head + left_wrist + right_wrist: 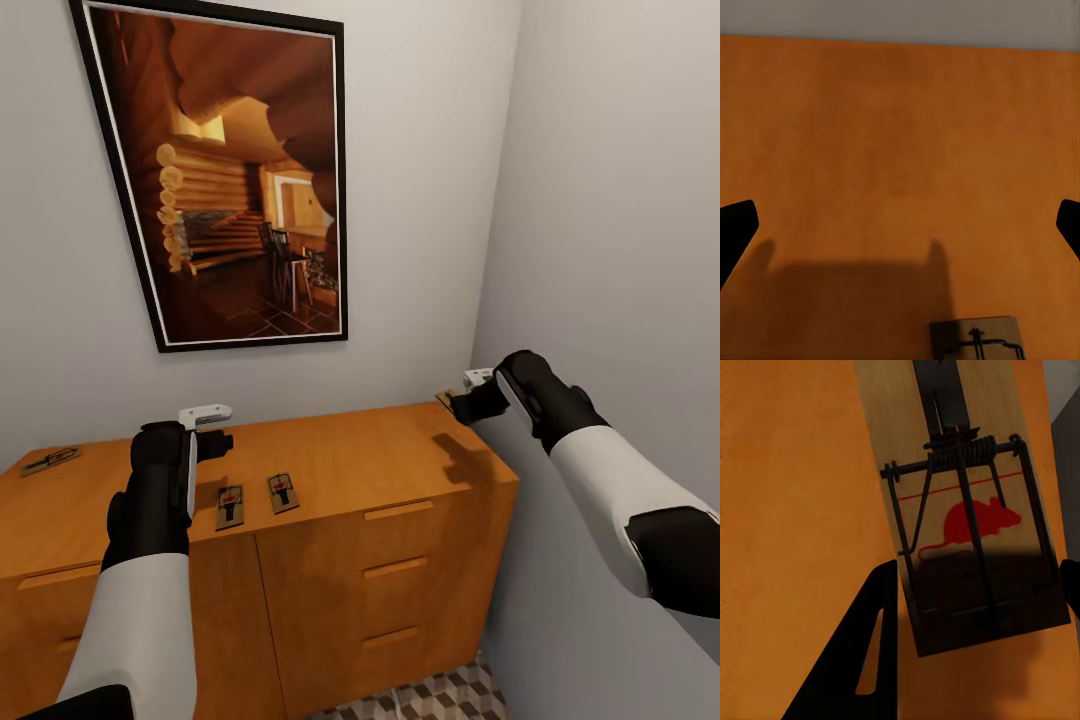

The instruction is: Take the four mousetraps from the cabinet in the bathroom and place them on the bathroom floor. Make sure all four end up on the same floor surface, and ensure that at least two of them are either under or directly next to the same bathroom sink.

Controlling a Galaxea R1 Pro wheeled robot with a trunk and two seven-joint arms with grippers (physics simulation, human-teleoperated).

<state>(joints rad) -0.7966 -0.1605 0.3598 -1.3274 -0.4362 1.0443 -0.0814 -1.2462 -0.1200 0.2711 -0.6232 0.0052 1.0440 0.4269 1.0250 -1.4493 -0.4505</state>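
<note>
your right gripper [975, 607] straddles a mousetrap [960, 502] with fingers apart at center right of the head view; left gripper [205, 430] hangs open. three traps [230, 505] lie on the cabinet [380, 470] lower down; none are on the floor [440, 700].

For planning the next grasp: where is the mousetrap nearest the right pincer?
In the head view, that mousetrap lies at the cabinet top's far right corner, by the wall, at the right pincer.

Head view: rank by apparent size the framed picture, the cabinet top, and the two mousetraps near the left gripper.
1. Framed picture and cabinet top: similar in area, too close to rank.
2. The two mousetraps: far smaller and alike in size, though the left gripper hides neither.
</note>
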